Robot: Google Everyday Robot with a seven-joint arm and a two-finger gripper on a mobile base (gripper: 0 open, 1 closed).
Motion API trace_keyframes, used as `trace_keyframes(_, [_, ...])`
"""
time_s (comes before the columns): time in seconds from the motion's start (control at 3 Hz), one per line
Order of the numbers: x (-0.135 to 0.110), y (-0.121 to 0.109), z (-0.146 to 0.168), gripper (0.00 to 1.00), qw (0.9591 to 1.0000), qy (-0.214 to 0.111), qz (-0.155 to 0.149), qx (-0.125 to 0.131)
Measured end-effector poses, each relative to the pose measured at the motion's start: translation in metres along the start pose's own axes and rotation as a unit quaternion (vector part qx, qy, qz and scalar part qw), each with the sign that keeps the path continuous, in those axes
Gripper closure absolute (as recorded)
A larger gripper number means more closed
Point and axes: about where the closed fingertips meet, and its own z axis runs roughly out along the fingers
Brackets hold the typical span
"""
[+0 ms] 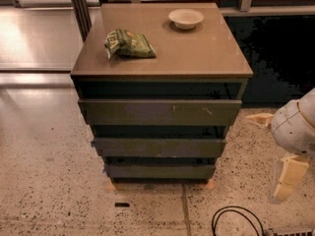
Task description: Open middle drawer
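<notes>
Camera view looks down on a cabinet point(162, 63) of three stacked drawers. Middle drawer point(160, 147) sits between the scratched top front point(160, 112) and the bottom front point(160, 171). Its flat grey-green face points toward the camera and its long axis runs left to right. The front lies roughly in line with its neighbours, and none of its interior shows. Gripper point(264, 157) is low at the right edge, beside the cabinet's right side and well apart from the drawer. Its two cream fingers point(289, 177) are spread wide with nothing between them, one pointing left and one hanging toward the floor. A pale bowl point(186, 17) stands on the cabinet top near the back right; its contents cannot be made out. A green bag point(129, 44) lies on the left of the top. The cabinet rests on pale blocks point(210, 183) on a speckled floor point(49, 181). A black cable point(236, 221) loops at lower right. Dark panels and a metal post point(78, 6) stand behind.
</notes>
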Motion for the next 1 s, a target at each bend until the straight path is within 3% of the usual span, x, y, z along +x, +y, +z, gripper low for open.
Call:
trace_keyframes(0.67, [0.003, 0.002, 0.012, 0.00, 0.9999, -0.006, 0.001, -0.008])
trace_keyframes(1.0, [-0.001, -0.001, 0.058, 0.00, 0.9995, -0.019, -0.013, -0.021])
